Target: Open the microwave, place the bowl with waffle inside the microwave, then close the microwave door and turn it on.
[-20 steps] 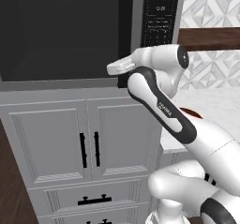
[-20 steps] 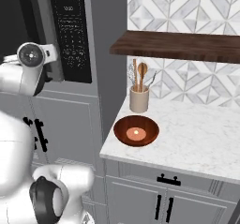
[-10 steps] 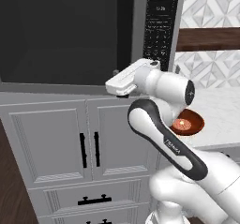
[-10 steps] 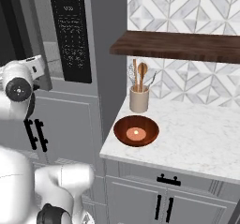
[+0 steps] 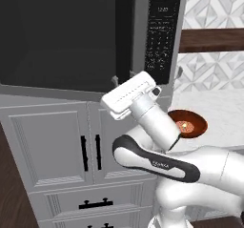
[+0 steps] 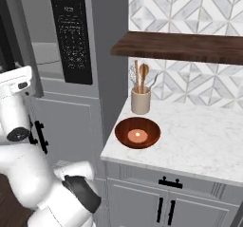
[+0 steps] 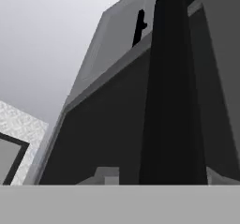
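Item 1, microwave door (image 5: 62,38): upper left of the left base view, dark window, slightly ajar.

Item 2, handle (image 5: 124,34): black vertical bar at upper centre of that view. In the hand view it rises as a tall dark bar right of centre (image 7: 171,92), close ahead.

Item 3, my gripper (image 5: 114,81): centre of the left base view, at the foot of the handle. A second ago my hand sat a little higher, under the bar; it has dropped and tilted. I judge this the opening pull, already under way. Whether my fingers are spread or pinching the bar I cannot tell.

Item 4, keypad panel (image 5: 162,31): just right of the handle.

Item 5, bowl with waffle (image 6: 137,132): centre of the right base view, on the marble counter (image 6: 204,140), near its left edge, unmoved. A utensil crock (image 6: 140,100) stands just behind it.

Item 6, room: the door must swing out towards me; my forearm (image 5: 152,162) stands before the grey cabinets (image 5: 47,141) below.
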